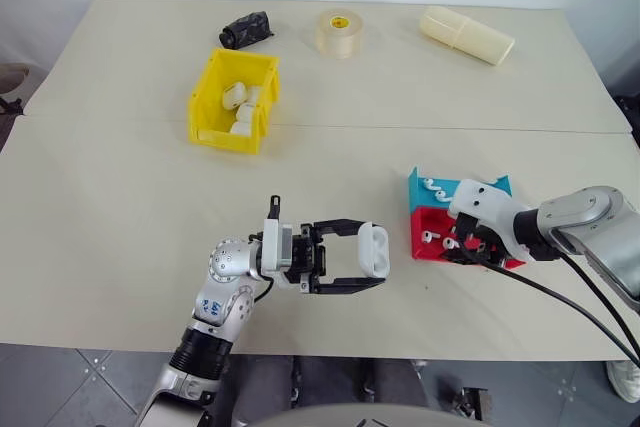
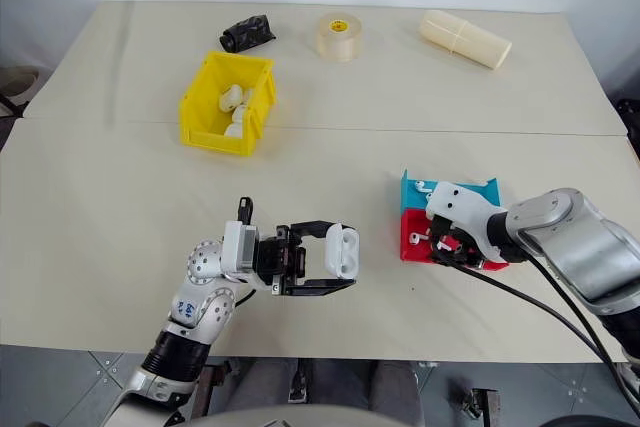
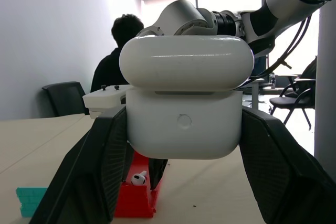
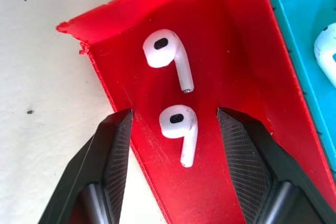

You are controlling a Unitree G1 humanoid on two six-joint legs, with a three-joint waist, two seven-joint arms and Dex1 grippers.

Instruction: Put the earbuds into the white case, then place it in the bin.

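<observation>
the bin (image 1: 236, 101) is seen at the far left of the table (image 1: 120, 207), with several white cases lying in it. nearer, left of centre, the white case (image 1: 372, 250) is pinched between the two black fingers of the left gripper (image 1: 362, 256), held above the table with its lid open. at the far edge a black object (image 1: 246, 29), a roll of tape (image 1: 339, 33) and a cream cylinder (image 1: 466, 35) are lined up from left to right. to the right, a teal tray (image 1: 432, 187) is set just beside a red tray (image 4: 220, 35). the right gripper (image 4: 177, 129) is lowered into the red tray, its jaws spread on either side of one of the earbuds (image 4: 180, 129), not touching it; a second earbud (image 4: 167, 56) is seen just beyond.
</observation>
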